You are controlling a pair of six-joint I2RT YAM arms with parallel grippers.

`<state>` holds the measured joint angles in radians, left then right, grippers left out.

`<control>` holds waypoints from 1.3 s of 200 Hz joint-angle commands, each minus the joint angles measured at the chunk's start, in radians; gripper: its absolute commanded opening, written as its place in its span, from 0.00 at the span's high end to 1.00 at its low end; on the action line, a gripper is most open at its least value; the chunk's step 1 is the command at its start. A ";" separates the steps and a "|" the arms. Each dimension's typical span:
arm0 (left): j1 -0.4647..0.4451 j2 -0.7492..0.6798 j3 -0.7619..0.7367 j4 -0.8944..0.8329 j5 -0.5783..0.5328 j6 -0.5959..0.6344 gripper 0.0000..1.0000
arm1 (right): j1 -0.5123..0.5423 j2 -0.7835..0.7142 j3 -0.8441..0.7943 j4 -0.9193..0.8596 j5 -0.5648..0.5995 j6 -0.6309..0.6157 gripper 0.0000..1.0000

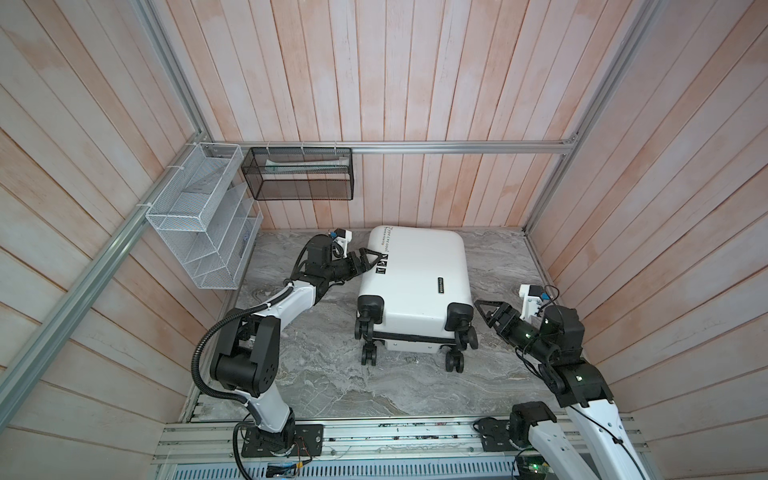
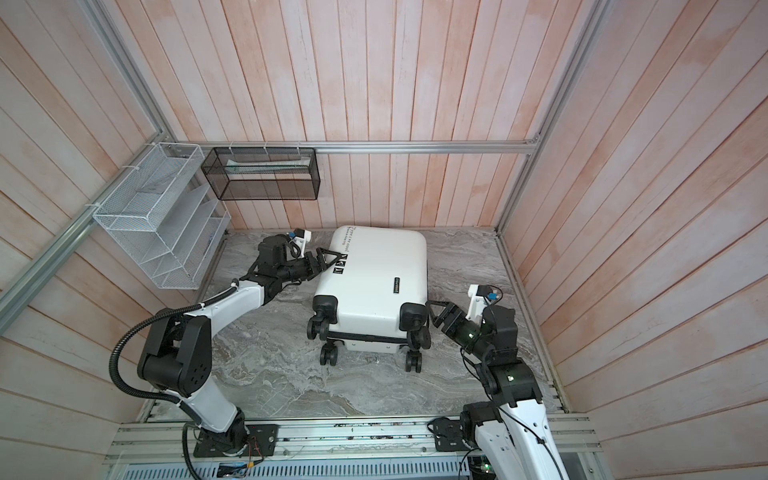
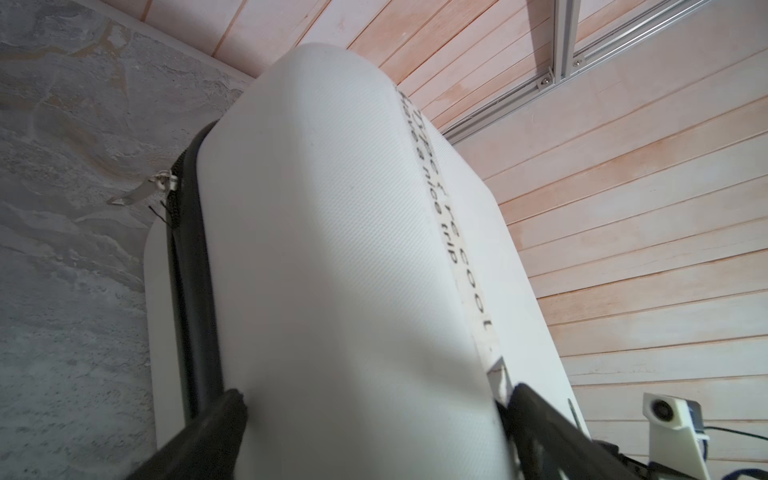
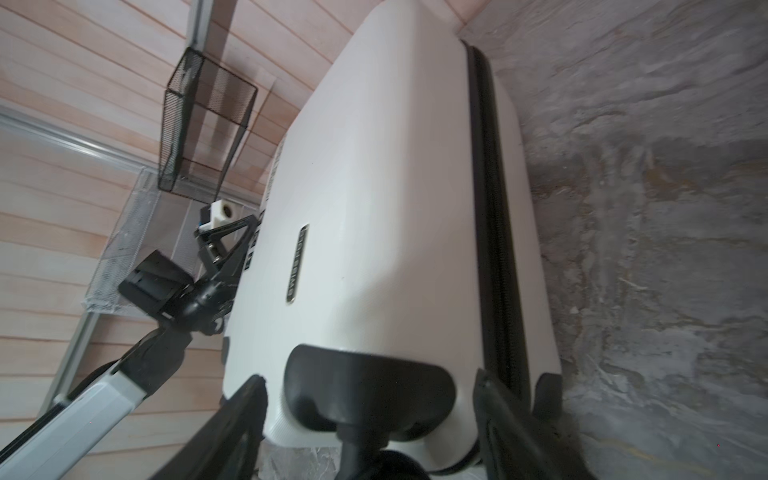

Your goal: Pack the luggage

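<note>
Two hands are by the luggage (image 1: 415, 274), which lies shut and flat near the back edge of the counter (image 1: 324, 361). The left hand (image 1: 368, 261) is spread at its side; the right hand (image 1: 485, 312) is spread by a wheel (image 1: 470, 337). I think they should grip softly, so it won't slide.

Small white hard-shell luggage (image 1: 415, 274), closed, lying flat on the grey marbled table (image 1: 324, 374), black spinner wheels toward the near edge, black lettering along its left side
</note>
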<state>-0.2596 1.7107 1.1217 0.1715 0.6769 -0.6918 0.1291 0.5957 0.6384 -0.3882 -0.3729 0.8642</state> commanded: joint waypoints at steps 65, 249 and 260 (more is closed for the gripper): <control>0.109 -0.261 -0.173 -0.175 -0.135 0.066 0.00 | -0.358 0.196 -0.110 0.171 -0.071 -0.036 0.67; -0.120 -0.253 -0.268 -0.334 -0.349 0.055 0.00 | -0.066 0.646 -0.075 0.491 -0.185 -0.117 0.92; -0.120 -0.233 -0.258 -0.316 -0.345 0.055 0.00 | -0.066 0.662 -0.073 0.523 -0.191 -0.096 0.92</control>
<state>-0.3424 1.4338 0.8253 -0.2234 0.2634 -0.6323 0.0296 1.2312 0.5423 0.0444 -0.5095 0.7528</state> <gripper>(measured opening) 0.999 0.083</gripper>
